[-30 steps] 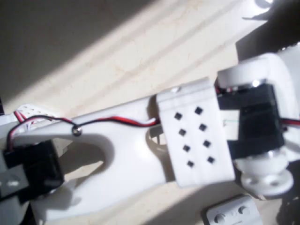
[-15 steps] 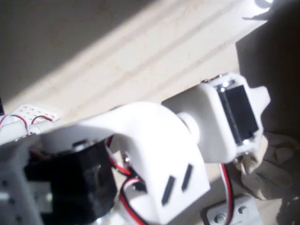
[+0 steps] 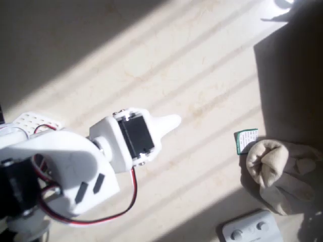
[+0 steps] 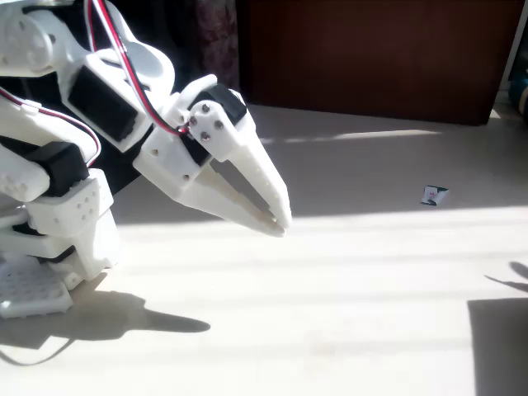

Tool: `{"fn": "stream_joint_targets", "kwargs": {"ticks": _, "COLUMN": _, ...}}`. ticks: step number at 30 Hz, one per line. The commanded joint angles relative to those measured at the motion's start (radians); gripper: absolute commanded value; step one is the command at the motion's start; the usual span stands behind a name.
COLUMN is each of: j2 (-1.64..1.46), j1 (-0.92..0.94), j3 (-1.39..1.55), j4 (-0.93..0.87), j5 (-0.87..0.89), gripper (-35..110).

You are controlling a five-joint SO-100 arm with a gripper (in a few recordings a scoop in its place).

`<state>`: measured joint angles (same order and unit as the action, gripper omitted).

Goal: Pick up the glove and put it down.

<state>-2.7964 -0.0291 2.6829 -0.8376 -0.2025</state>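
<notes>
Tabletop point(image 3: 166, 55): pale cream, faintly marbled, crossed by diagonal bands of hard sunlight and soft shadow in the overhead view; upper left corner in deep shade, and a dark block of shadow falls over the right side.

Room: in the fixed view, a dark reddish-brown panel point(image 4: 371, 58) runs along the back of the frame behind the sunlit surface.

Arm: white plastic with black servo blocks and red and black wires, lower left of the overhead view, upper left of the fixed view. Its jaws point(image 4: 276, 221) point down and to the right, the two tapered tips nearly meeting, holding nothing, raised clear of the surface.

Glove point(image 3: 280, 174): beige-tan, wrinkled, rolled cuff toward the left, lying at the right edge of the overhead view, well apart from the arm.

Card point(image 3: 246, 140): small, green and white, just beside the glove's upper left; also seen at right of the fixed view point(image 4: 432, 195).

White box point(image 3: 252, 230): round knobs on top, bottom edge of the overhead view, below the glove.
</notes>
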Motion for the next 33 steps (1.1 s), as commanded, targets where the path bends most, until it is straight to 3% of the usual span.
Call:
{"fn": "stream_joint_targets", "kwargs": {"ticks": 1, "j2": -0.172, "j1": 0.005, "j3": 0.101, "j4": 0.003, "j5": -0.002, "gripper": 1}}
{"fn": "stream_joint_targets", "kwargs": {"ticks": 19, "j2": -0.494, "j1": 0.002, "j3": 0.385, "j4": 0.003, "j5": -0.002, "gripper": 1}}
{"fn": "stream_joint_targets", "kwargs": {"ticks": 33, "j2": -0.494, "j1": 0.003, "j3": 0.405, "j4": -0.003, "j5": 0.0, "gripper": 0}}
